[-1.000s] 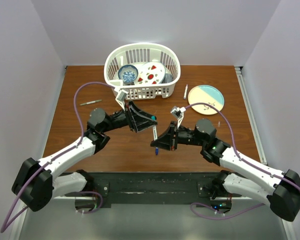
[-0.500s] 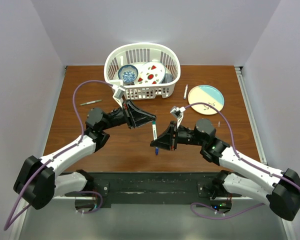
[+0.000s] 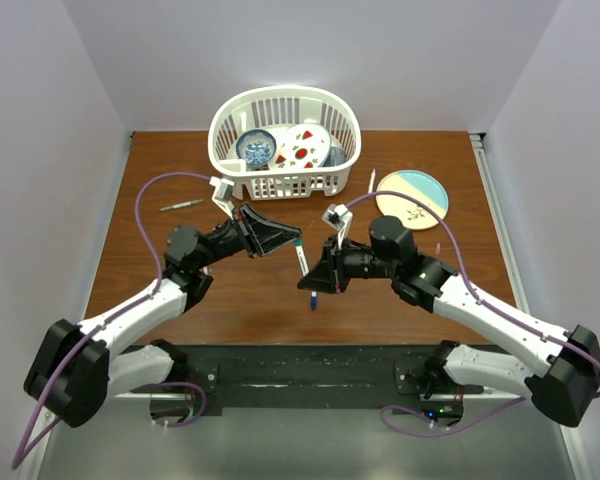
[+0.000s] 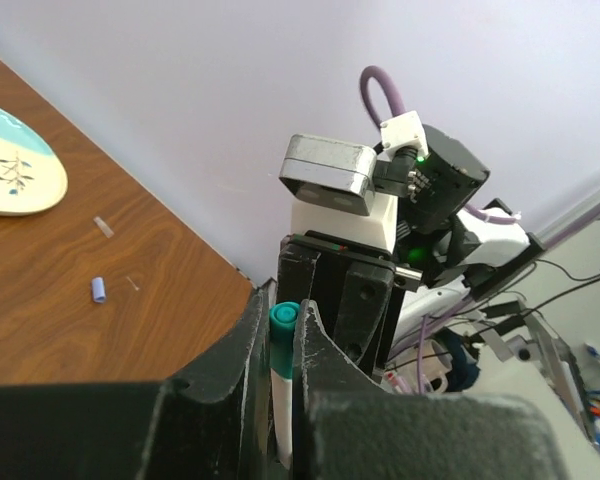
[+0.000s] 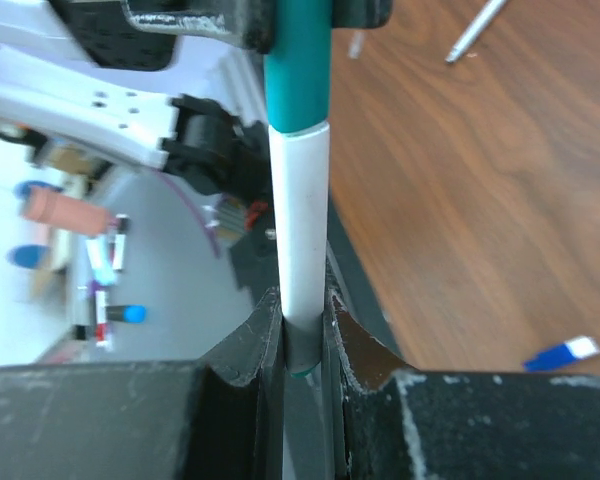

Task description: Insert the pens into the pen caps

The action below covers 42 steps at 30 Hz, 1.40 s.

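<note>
The 2 arms meet over the middle of the tabletop [image 3: 230,295], tips facing each other. The right end effector [image 5: 302,322] is clenched on the lower part of a white pen [image 5: 300,215], its 2 fingers pressed against either side of the barrel. The pen stands nearly upright and rises out of the grip toward the left end effector [image 4: 282,312]. That one is clamped on the green cap [image 4: 285,316] at the pen's upper end. In the right wrist view the cap sits directly against the white barrel with no gap showing.

Below the right end effector, a small blue and white piece [image 5: 565,352] lies flat on the wood; whether it is a cap or a short pen I cannot tell. Beyond the left end effector, on its outer side, a thin grey metallic pen [image 3: 181,205] lies well apart from both arms. Ahead of both end effectors stands a white slatted basket [image 3: 280,186] holding a blue bowl [image 3: 255,148] and a plate with red marks [image 3: 302,148]. Another white pen [image 3: 372,182] lies just beside the basket, between it and a teal and yellow plate [image 3: 412,198] past the right end effector. In the left wrist view, a tiny bluish-purple cap [image 4: 98,290] lies on the wood near that plate.
</note>
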### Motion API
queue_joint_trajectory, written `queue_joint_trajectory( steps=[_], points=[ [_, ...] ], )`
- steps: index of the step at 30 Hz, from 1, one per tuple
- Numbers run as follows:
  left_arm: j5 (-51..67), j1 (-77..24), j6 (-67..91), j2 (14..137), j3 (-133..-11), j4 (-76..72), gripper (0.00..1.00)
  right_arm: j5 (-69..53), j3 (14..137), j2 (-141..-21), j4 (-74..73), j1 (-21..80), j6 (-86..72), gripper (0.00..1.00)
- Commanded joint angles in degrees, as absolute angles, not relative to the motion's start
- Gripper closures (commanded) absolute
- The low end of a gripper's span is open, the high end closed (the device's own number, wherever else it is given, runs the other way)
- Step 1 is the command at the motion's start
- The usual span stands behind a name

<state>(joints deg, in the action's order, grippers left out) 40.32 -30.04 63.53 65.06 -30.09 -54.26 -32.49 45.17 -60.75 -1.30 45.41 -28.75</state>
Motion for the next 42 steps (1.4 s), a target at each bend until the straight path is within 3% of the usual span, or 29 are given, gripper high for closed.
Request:
queue_joint_trajectory(
  steps=[1,9,20,25,29,34,39,42],
  points=[
    [51.24,-32.43,52.48,61.62,-28.04,-35.26,1.00,-20.04,56.68,-60.99,2.19,44.12,-20.92,1.00],
    [54.40,-33.75,63.70,61.43,-19.26,-58.93,1.00,-23.73,57.57,-64.77,14.32,42.19,-29.61,1.00],
    [56.42,-34.89,76.82,66.62,-14.68,-78.74,1.00,-24.17,59.32,-65.04,22.59,41.84,-33.14,1.00],
    [55.89,-36.73,74.80,66.97,-15.38,-76.74,1.00,-24.17,60.38,-65.83,24.79,40.87,-33.14,1.00],
    [56.16,-37.97,68.14,65.75,-16.17,-63.86,1.00,-23.91,63.54,-65.65,19.79,39.90,-28.32,1.00],
    [55.55,-40.43,65.40,65.83,-17.40,-58.81,1.00,-22.86,66.18,-66.71,17.31,39.64,-24.43,1.00],
    [54.06,-41.48,53.01,64.78,-20.91,-40.71,1.00,-21.10,68.81,-66.88,16.00,39.55,-22.60,1.00],
    [55.81,-41.48,53.95,65.21,-19.96,-42.17,1.00,-20.48,71.88,-67.06,13.55,39.38,-20.05,1.00]
  ],
)
